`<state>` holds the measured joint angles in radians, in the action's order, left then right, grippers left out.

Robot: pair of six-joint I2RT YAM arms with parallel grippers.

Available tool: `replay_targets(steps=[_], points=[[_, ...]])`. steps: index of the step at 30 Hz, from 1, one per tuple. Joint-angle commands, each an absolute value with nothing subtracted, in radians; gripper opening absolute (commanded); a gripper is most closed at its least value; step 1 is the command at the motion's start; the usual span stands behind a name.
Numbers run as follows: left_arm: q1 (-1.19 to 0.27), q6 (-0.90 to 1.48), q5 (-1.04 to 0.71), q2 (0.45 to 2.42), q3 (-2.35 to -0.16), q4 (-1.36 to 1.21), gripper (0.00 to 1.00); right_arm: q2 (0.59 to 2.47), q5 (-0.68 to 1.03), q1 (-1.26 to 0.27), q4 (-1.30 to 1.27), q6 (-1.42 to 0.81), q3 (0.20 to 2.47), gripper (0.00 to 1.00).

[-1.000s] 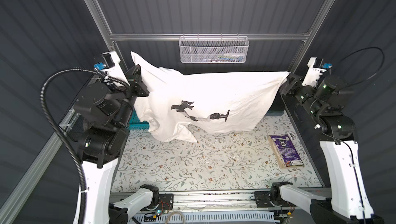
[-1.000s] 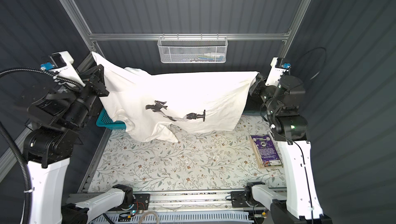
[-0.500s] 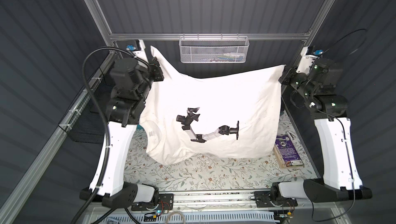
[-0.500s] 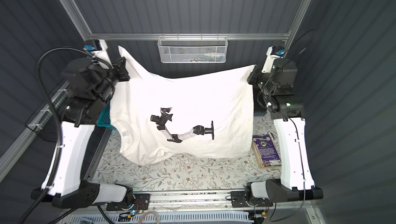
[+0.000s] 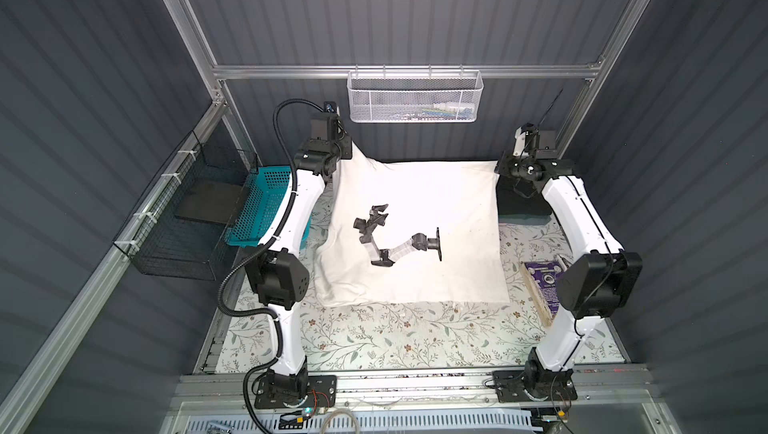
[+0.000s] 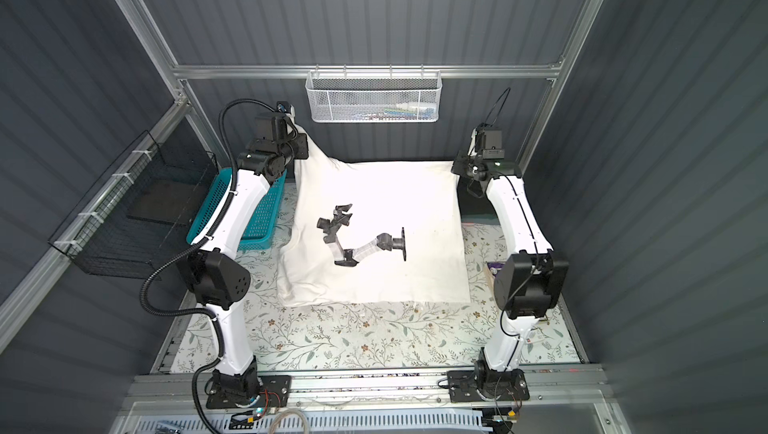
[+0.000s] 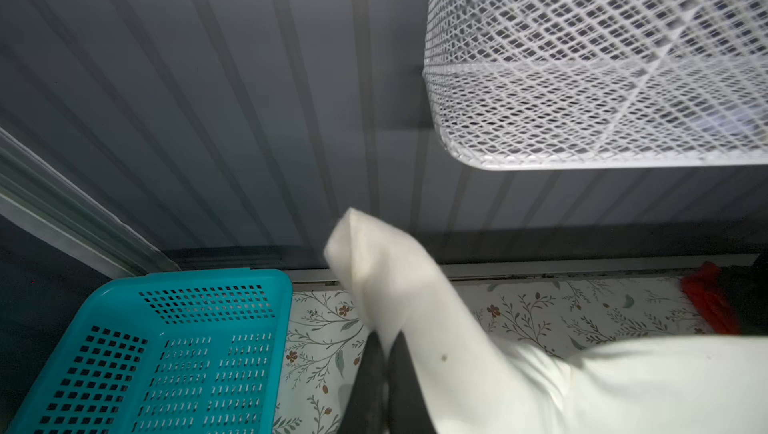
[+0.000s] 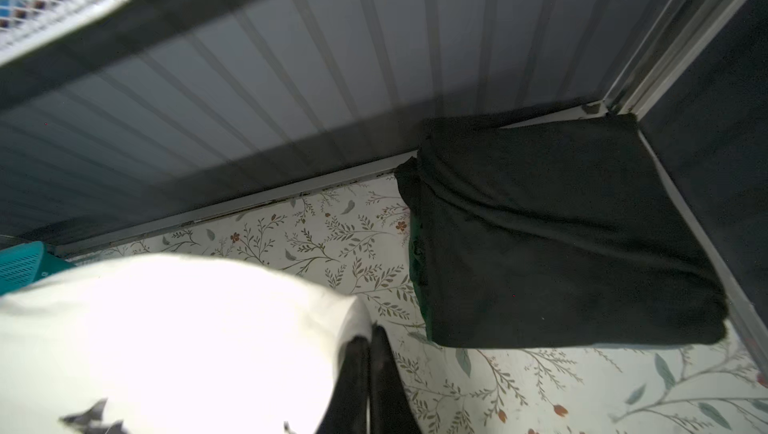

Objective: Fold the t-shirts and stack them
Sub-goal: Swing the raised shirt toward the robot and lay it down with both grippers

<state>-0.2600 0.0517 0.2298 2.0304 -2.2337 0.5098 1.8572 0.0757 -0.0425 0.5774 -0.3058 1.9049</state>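
Dark ribbed walls enclose a floral-covered worktop (image 5: pixel 395 340). At its far left stands a teal basket (image 5: pixel 266 203). Just beside it, the left end effector (image 7: pixel 388 342) pinches the far left corner of the off-white t-shirt (image 5: pixel 415 211) and holds that corner raised. The shirt lies spread print-up across the middle of the worktop. The right end effector (image 8: pixel 371 334), fingers pressed together, pinches its far right corner, held low. In the far right corner sits a folded black shirt (image 8: pixel 561 236), with a dark green edge showing beneath it.
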Motion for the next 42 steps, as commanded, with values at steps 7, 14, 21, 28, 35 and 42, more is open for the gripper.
replay_targets(steps=[7, 14, 21, 28, 35, 42], points=[[-0.305, 0.088, 0.202, 1.551, -1.878, 0.329, 0.0, 1.557, 0.125, -0.043, 0.522, -0.326, 1.782, 0.0], [-0.408, 0.098, 0.272, 1.193, -1.776, 0.401, 0.0, 1.21, 0.153, -0.043, 0.585, -0.337, 1.638, 0.0], [-0.408, 0.161, 0.208, 1.17, -2.007, 0.503, 0.0, 1.13, 0.087, -0.044, 0.725, -0.296, 1.863, 0.0], [-0.408, 0.143, 0.184, 1.416, -2.388, 0.637, 0.0, 1.297, 0.09, -0.043, 0.816, -0.268, 2.109, 0.0], [-0.408, 0.109, 0.204, 1.43, -2.159, 0.568, 0.0, 1.302, 0.135, -0.044, 0.701, -0.291, 1.896, 0.0], [-0.405, 0.085, 0.223, 1.451, -1.805, 0.415, 0.0, 1.328, 0.135, -0.044, 0.544, -0.323, 1.573, 0.0]])
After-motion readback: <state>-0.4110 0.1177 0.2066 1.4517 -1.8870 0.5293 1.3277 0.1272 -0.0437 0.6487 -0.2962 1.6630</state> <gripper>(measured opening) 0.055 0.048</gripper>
